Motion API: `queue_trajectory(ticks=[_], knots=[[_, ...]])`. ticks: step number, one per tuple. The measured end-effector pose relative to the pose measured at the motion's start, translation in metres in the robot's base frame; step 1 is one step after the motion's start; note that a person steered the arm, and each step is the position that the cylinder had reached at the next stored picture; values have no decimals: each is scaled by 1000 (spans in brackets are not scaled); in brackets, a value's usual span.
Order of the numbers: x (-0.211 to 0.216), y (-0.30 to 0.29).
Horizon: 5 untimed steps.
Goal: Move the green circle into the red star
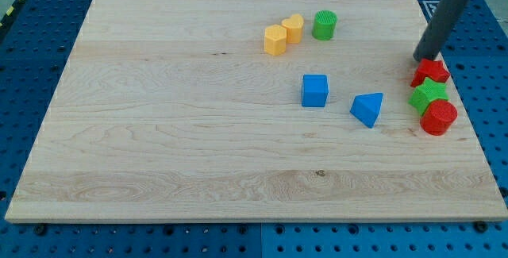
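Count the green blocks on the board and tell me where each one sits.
2. The green circle sits near the view's top, just right of the two yellow blocks. The green star is at the right edge, between the red star and another red block. None looks hidden.

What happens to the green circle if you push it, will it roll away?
Probably not: the green circle stands upright on its flat end, so it should slide on the smooth wooden board. It looks small and light. Its round side may make it veer off my tip.

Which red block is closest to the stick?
The red star. My tip sits right at its upper-left edge, while the other red block lies lower, beyond the green star.
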<state>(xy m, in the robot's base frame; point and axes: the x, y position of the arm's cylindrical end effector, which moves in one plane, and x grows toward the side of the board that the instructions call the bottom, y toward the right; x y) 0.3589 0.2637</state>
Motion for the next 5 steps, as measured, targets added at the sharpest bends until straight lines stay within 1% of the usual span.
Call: queue_trajectory(ticks=[1,2,3,4,5], knots=[[-64,-4],[-94,-44],[-96,-96],[-93,-120],[-88,-116]])
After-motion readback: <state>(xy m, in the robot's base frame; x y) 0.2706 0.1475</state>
